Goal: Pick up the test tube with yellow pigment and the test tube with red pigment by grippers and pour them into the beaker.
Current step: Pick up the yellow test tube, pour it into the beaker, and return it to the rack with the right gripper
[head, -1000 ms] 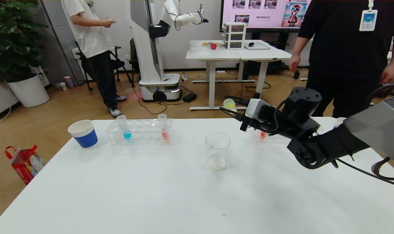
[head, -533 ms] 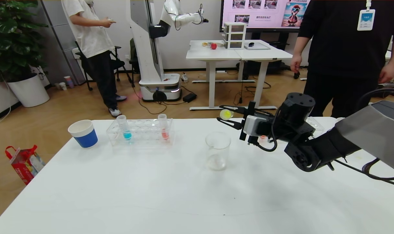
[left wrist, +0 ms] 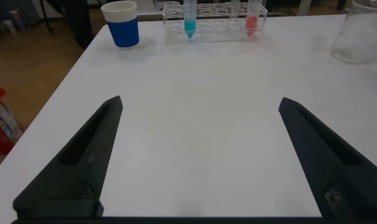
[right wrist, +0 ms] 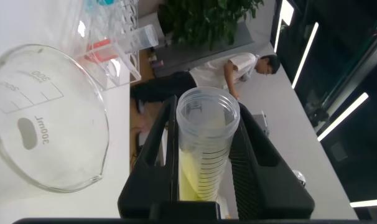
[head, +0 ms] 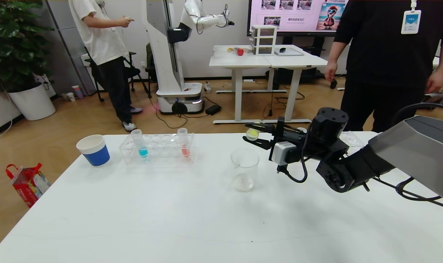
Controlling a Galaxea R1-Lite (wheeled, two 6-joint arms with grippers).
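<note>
While the yellow tube (head: 252, 134) is pinched in the right gripper (head: 256, 136) jaws, tipped sideways just above and beside the beaker (head: 244, 169) rim, pouring is judged under way. More tilt over the mouth is called for. The left gripper (left wrist: 198, 162) is held with jaws spread above the surface (head: 170, 219).

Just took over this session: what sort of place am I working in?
Most likely a robotics lab or demo room. A tall white robot on a wheeled base stands beyond the white work table, which carries a clear plastic test tube rack and a clear glass beaker.
</note>
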